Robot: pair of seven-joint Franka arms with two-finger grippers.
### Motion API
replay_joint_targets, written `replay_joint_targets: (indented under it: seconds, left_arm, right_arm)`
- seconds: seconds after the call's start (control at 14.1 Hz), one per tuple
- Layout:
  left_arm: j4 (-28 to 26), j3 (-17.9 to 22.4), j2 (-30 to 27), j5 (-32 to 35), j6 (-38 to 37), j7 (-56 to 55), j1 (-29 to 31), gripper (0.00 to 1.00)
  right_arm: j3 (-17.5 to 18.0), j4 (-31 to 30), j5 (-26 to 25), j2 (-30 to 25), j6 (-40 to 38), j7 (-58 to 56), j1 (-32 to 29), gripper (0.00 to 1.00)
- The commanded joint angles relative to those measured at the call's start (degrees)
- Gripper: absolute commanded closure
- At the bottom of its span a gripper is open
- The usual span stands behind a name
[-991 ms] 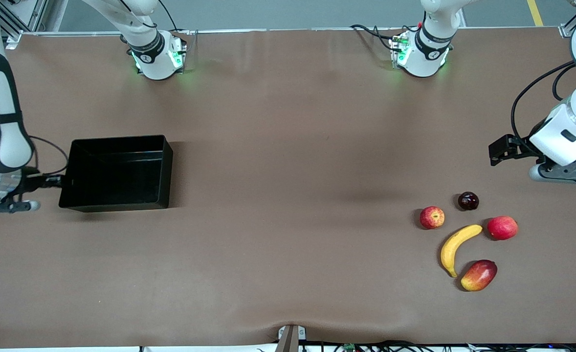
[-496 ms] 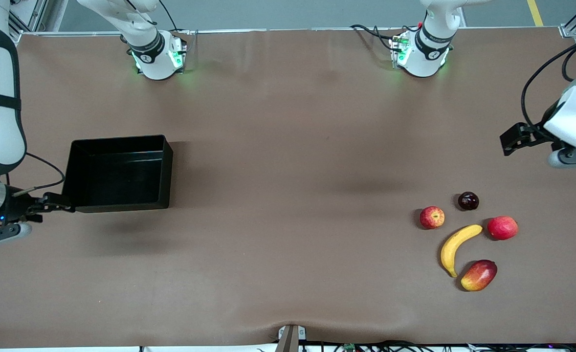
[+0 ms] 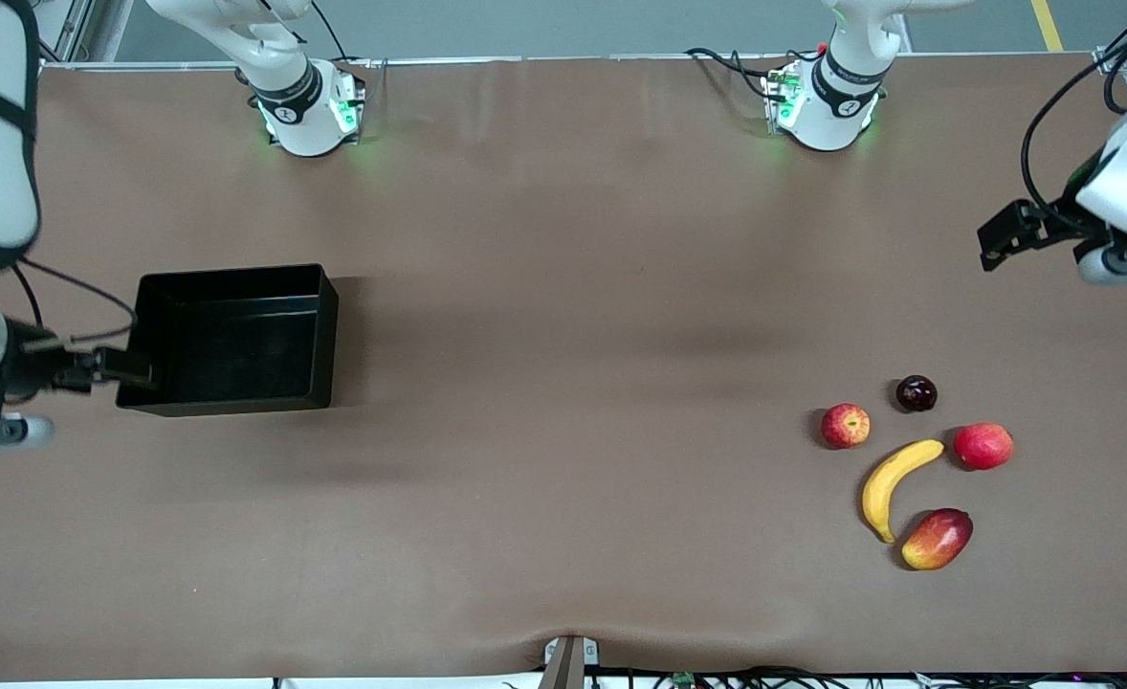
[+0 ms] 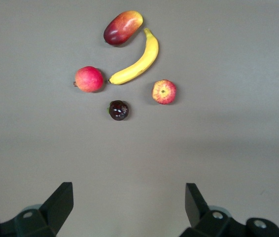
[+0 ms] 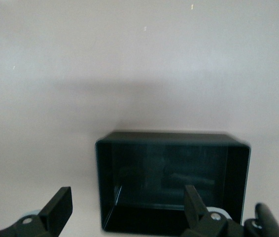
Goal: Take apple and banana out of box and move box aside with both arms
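Our right end effector (image 3: 109,368) has swung up from low beside the box and now hangs high above the counter and box (image 3: 229,340); our left end effector (image 3: 1004,234) has drawn back farther from the fruit. In the right wrist view the right end effector (image 5: 124,210) has its fingers spread wide, one finger over the box (image 5: 171,182) interior, holding nothing. The left end effector (image 4: 129,205) is wide open and empty, hanging over bare counter. Ahead of it in the left wrist view lie the apple (image 4: 164,92) and banana (image 4: 137,61), well apart from its fingers. In the front view the banana (image 3: 894,483) lies just beside the apple (image 3: 845,425).
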Motion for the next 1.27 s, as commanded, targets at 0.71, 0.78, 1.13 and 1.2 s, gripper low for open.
replay_joint_targets:
  seconds: [0.71, 0.78, 1.13, 1.2]
  left_arm:
    - [-7.96, 0.75, -7.48, -4.57, 2.18, 0.97, -0.51, 0.0]
    - [-7.69, 0.75, -7.22, -4.31, 2.18, 1.85, -0.51, 0.0]
    - [-7.43, 0.66, -5.81, -4.13, 2.18, 3.18, -0.6, 0.0]
    - [-6.9, 0.57, -5.63, -4.13, 2.18, 3.35, -0.69, 0.0]
  right_arm:
    - [0.08, -16.36, -8.48, -26.05, -7.35, 2.01, 0.64, 0.0]
    - [0.08, -15.75, -8.39, -25.87, -7.26, 2.01, 0.28, 0.0]
    - [-0.01, -15.12, -8.3, -25.25, -6.55, 1.92, -0.08, 0.0]
    - [-0.01, -15.21, -8.3, -25.17, -6.64, 1.83, -0.08, 0.0]
